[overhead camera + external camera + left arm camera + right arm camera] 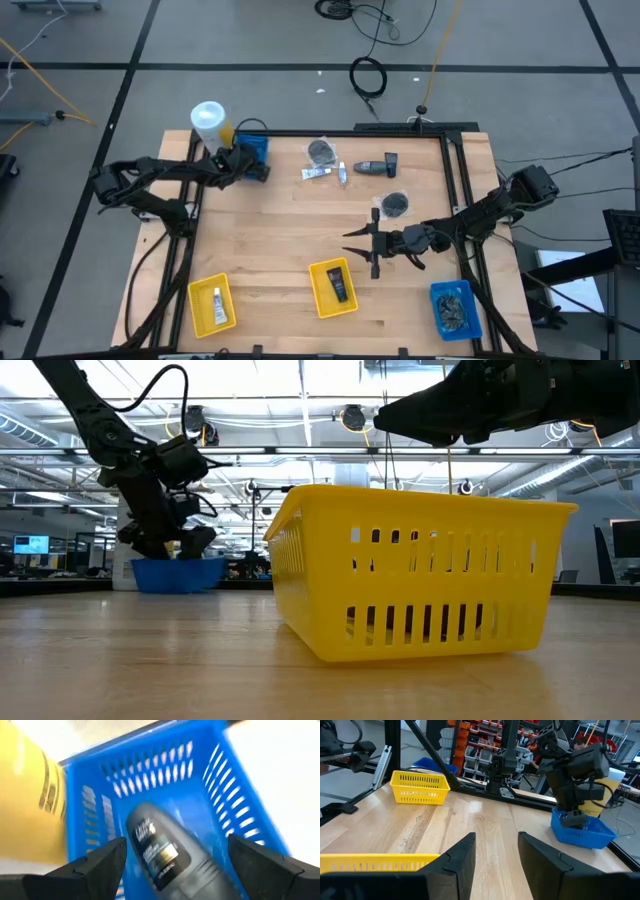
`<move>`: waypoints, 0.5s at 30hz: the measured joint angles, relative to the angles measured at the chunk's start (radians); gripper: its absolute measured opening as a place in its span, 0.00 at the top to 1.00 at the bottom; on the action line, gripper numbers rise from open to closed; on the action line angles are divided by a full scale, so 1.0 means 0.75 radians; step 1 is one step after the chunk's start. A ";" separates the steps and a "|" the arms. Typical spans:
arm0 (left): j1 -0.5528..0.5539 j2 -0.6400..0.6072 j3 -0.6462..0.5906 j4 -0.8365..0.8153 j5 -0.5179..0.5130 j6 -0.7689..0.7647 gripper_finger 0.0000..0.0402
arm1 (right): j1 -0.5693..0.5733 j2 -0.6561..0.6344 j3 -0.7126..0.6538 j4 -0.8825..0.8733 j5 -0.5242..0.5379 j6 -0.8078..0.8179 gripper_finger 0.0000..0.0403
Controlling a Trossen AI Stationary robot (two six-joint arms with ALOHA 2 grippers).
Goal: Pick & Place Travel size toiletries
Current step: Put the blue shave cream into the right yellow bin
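Left tool (172, 865) spread wide over the blue tray (240, 810) — dark bottle (165, 852) dropped in — should lift straight out, right tool (495, 852) waiting open, empty.

I see a pale wooden table (290, 240) of smooth, matt planks. The blue tray (200, 780) at its far left corner and the yellow tray (430, 575) near its front edge are glossy slotted plastic. The dark bottle (160, 852) looks satin plastic. My gripper fingers (457, 862) appear matt black.
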 joint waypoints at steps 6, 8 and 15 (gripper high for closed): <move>-0.001 0.001 0.063 -0.048 0.007 0.019 0.15 | 0.000 0.000 0.000 0.000 0.000 0.000 0.65; -0.001 0.000 0.107 -0.119 0.007 0.031 0.15 | 0.000 0.000 0.000 0.000 0.000 0.000 0.65; -0.118 -0.093 0.275 -0.495 -0.001 0.039 0.16 | 0.000 0.000 0.000 -0.009 0.005 0.000 0.65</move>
